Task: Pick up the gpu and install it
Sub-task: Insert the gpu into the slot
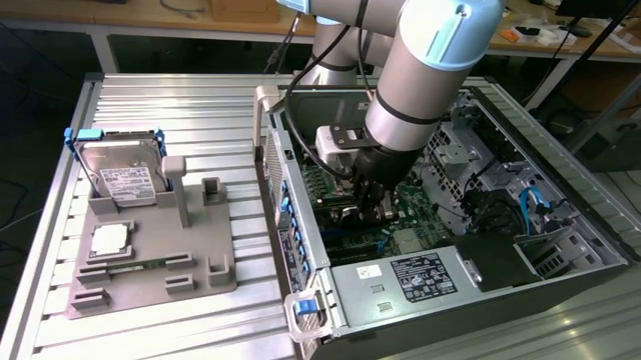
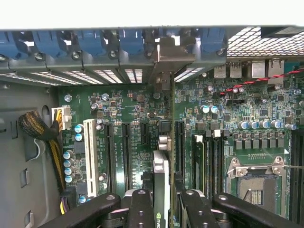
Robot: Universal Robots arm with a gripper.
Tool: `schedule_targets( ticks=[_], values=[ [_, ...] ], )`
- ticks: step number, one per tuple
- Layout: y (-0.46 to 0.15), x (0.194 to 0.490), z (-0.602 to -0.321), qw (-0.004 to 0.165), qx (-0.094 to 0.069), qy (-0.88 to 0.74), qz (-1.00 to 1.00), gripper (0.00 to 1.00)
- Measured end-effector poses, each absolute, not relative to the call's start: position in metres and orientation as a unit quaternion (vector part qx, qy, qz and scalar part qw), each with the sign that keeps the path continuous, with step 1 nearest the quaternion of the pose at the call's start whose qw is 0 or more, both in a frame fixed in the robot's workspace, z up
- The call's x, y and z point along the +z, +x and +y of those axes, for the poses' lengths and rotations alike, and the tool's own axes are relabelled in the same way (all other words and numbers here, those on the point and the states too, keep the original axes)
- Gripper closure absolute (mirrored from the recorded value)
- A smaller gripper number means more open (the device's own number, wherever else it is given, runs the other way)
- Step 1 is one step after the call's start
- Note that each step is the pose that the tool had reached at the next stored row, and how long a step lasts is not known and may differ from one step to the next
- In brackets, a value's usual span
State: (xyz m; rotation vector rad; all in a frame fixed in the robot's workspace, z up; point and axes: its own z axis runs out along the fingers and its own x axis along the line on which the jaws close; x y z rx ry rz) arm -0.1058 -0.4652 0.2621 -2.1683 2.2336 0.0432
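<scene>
Gpu [image 2: 160,178]: tool [image 2: 165,199] is pinching it edge-on, hanging just above the board [image 2: 137,102], near a black slot [image 2: 179,142]. Risk, as I am judging it: its edge sitting off-line with the slot, jamming or scraping components when pressed.

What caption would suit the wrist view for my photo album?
Robot's gripper holds the gpu edge-on over the green motherboard, bracket toward the blue slot clips.

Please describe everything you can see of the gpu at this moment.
The gpu shows edge-on: a slim card, silvery edge, small green logo, grey metal bracket at the rear slots of the case. It stands on edge over the green motherboard, parallel to its expansion slots. The gripper clamps it from both sides with black fingers.
</scene>
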Motion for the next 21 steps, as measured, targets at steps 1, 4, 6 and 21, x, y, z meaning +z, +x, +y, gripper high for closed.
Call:
schedule_targets(
  ticks=[1,4,6,21],
  values=[
    [-0.1058,0.2620,-0.4652,0.014,0.014,-0.696,0.717,0.73],
    [-0.1057,0.2619,-0.4657,0.014,0.014,-0.696,0.717,0.73],
    [-0.1056,0.2619,-0.4657,0.014,0.015,-0.697,0.717,0.73],
    [-0.1034,0.2615,-0.4653,0.014,0.015,-0.705,0.709,0.73]
  ],
)
